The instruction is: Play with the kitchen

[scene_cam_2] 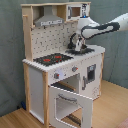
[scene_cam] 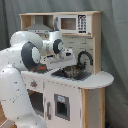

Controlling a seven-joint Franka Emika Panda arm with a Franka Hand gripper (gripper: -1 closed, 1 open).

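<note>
End effector (scene_cam_2: pixel 76 44), finger state indiscernible, hovers at the sink (scene_cam: pixel 75 73) of the kitchen (scene_cam_2: pixel 60 70); apparently rigid, grasp the pot.

Kitchen (scene_cam_2: pixel 55 75): matt white panels, pale wood edging. Hob (scene_cam_2: pixel 51 59) glossy black-red. Sink (scene_cam: pixel 75 74) grey, metallic-looking. Faucet (scene_cam: pixel 86 56) black, smooth. Arm (scene_cam: pixel 20 60) glossy white plastic. Floor (scene_cam_2: pixel 107 107) wood.

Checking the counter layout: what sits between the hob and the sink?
Only bare white countertop separates the hob from the sink, seen in the second exterior view.
</note>
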